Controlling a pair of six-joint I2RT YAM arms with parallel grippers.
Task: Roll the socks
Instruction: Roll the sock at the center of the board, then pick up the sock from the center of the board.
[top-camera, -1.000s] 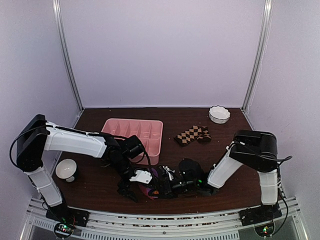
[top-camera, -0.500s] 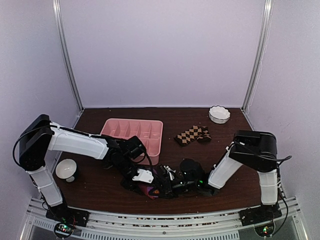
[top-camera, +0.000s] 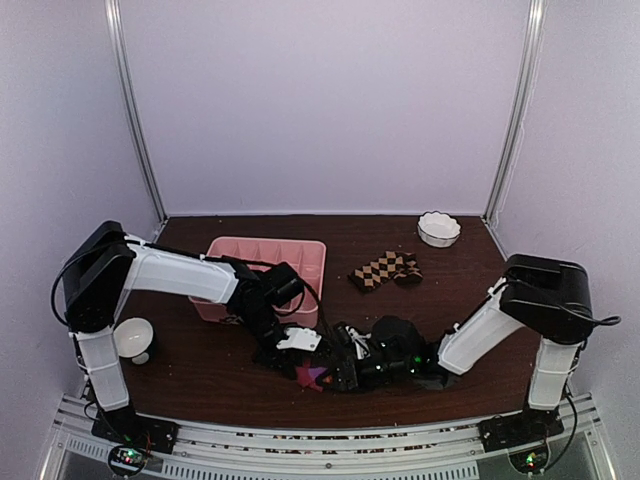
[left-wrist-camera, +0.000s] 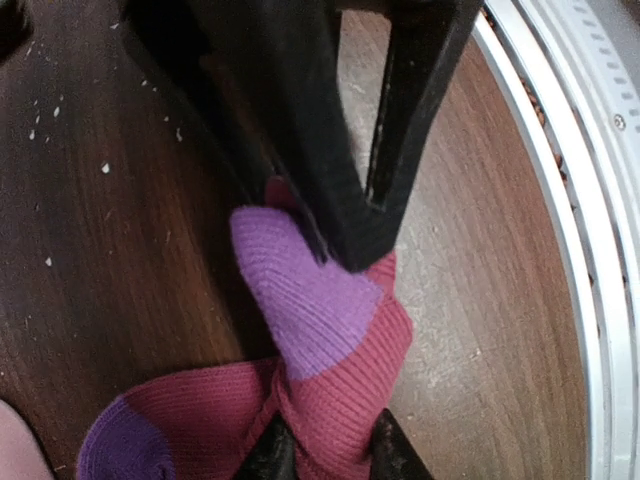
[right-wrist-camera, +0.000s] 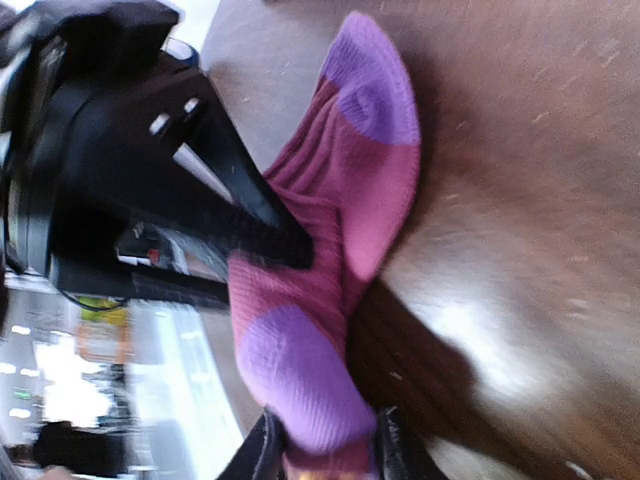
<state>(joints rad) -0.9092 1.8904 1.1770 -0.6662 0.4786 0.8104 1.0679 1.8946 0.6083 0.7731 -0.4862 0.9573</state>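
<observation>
The magenta-pink sock (top-camera: 313, 376) lies bunched near the table's front edge, between both grippers. In the left wrist view my left gripper (left-wrist-camera: 330, 458) is shut on a fold of this sock (left-wrist-camera: 340, 380), next to its purple patch (left-wrist-camera: 300, 300). My right gripper (right-wrist-camera: 325, 455) holds the purple end of the sock (right-wrist-camera: 300, 385) between its fingers. From above, the left gripper (top-camera: 300, 360) and right gripper (top-camera: 337, 372) meet tip to tip over it. The brown-and-tan checkered sock (top-camera: 385, 268) lies flat farther back, touched by nothing.
A pink divided tray (top-camera: 222, 250) stands at the back left, close to the left forearm. One white bowl (top-camera: 438, 228) sits at the back right, another (top-camera: 130, 338) beside the left arm's base. The metal rail (left-wrist-camera: 590, 200) runs along the near edge.
My left arm has moved slightly right at the pink sock and its jaws have closed on the fabric. The right arm shifted slightly right, and its jaws have eased a little.
</observation>
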